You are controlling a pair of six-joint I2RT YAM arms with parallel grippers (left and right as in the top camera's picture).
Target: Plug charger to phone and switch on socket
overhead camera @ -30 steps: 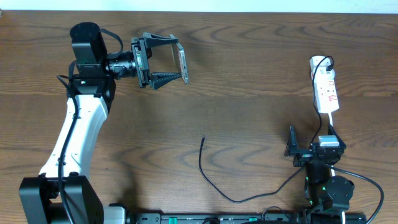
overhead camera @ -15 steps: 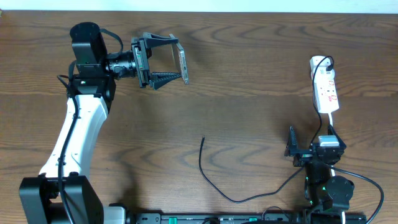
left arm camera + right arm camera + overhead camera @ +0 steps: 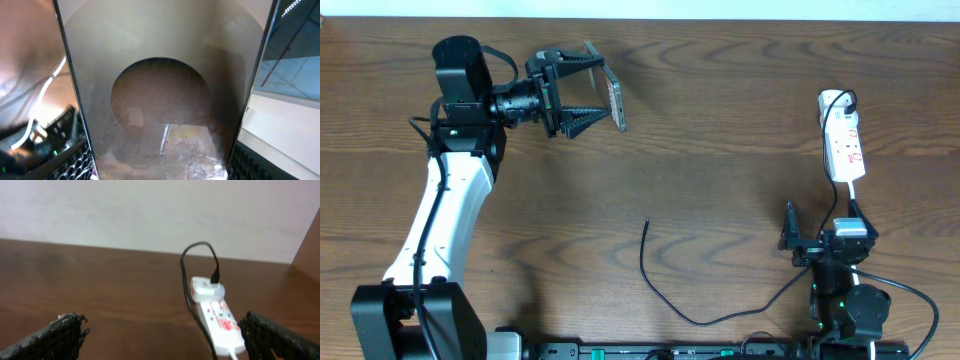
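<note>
Our left arm (image 3: 445,215) shows a white shell, black joints and cables; our left gripper (image 3: 608,92) is black, ribbed.

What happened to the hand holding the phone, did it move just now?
Yes. The left hand twisted in place with the phone: its top side swung closer to the table's far edge, and the phone now leans.

Overhead top-down; wrist cams close, fwd.
</note>
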